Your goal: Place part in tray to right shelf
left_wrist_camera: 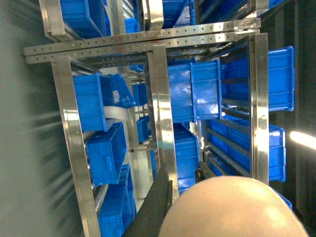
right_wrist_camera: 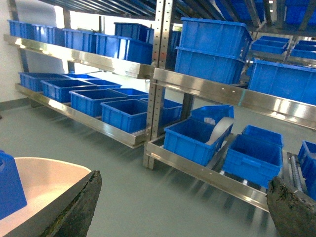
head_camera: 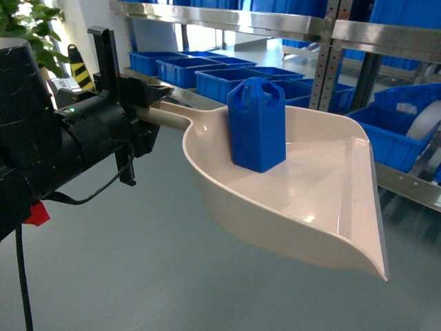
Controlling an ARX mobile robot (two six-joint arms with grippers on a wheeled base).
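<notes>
The beige tray (head_camera: 303,207) hangs in the air, tilted, its flat lip toward the right. My left gripper (head_camera: 153,105) is shut on its handle (head_camera: 169,117). The blue part (head_camera: 256,124) stands upright at the back of the tray. In the left wrist view the handle's rounded end (left_wrist_camera: 232,210) fills the bottom beside one black finger (left_wrist_camera: 154,210). My right gripper (right_wrist_camera: 182,207) is open and holds nothing; it does not show in the head view. The tray (right_wrist_camera: 39,180) and part (right_wrist_camera: 10,190) lie at its lower left. The right shelf (right_wrist_camera: 212,170) stands ahead, low above the floor.
Steel racks carry several large blue crates (right_wrist_camera: 195,136) on two levels; more crates (head_camera: 220,79) sit behind the tray. An upright post (right_wrist_camera: 158,74) divides the racks. A curved white strip (right_wrist_camera: 219,129) lies in one crate. Grey floor (right_wrist_camera: 123,182) lies between me and the racks.
</notes>
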